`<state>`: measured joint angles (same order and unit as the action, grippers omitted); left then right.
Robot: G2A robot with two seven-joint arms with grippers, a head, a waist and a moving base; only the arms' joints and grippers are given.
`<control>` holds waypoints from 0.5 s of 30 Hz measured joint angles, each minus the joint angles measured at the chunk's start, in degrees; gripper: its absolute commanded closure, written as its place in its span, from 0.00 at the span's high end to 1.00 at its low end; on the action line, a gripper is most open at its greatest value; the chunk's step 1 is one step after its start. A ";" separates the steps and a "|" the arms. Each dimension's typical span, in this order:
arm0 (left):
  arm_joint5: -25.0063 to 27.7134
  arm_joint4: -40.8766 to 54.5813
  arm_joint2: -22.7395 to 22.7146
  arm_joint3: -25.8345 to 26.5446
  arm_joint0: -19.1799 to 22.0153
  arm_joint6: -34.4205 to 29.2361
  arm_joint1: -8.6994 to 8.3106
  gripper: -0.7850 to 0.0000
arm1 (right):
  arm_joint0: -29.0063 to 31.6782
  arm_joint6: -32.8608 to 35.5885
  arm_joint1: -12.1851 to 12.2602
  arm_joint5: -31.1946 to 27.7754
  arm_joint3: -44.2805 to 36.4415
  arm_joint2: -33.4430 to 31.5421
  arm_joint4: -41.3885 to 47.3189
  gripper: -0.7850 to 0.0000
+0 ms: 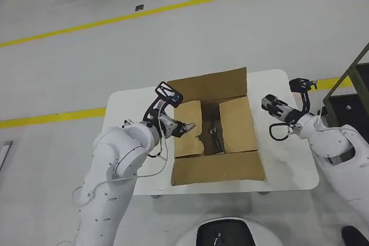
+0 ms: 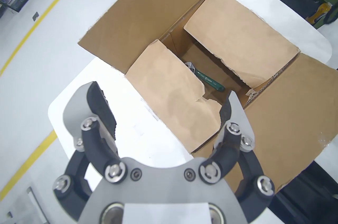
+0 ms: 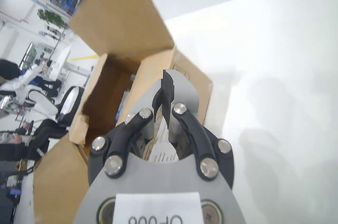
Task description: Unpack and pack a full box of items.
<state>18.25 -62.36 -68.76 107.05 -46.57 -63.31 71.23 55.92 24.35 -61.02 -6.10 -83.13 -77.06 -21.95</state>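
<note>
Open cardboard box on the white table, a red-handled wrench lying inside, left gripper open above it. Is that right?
No: the left wrist view shows the wrench has a green handle, not red. The rest stands: cardboard box open on the white table, left gripper open above it.

The top camera looks down from overhead on the counter and open cardboard box. The left wrist camera peers past the left pincer into that box from close above; the right one, behind the right pincer, sits low beside its outer wall.
</note>
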 measured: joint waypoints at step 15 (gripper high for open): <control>-3.48 -0.22 -1.38 -1.58 1.02 4.93 -0.29 1.00 | -18.01 -1.95 -2.57 4.85 11.06 6.40 -0.18 0.00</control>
<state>14.76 -62.58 -70.14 105.47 -45.56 -58.38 70.94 37.91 22.40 -63.59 -1.25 -72.07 -70.66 -22.12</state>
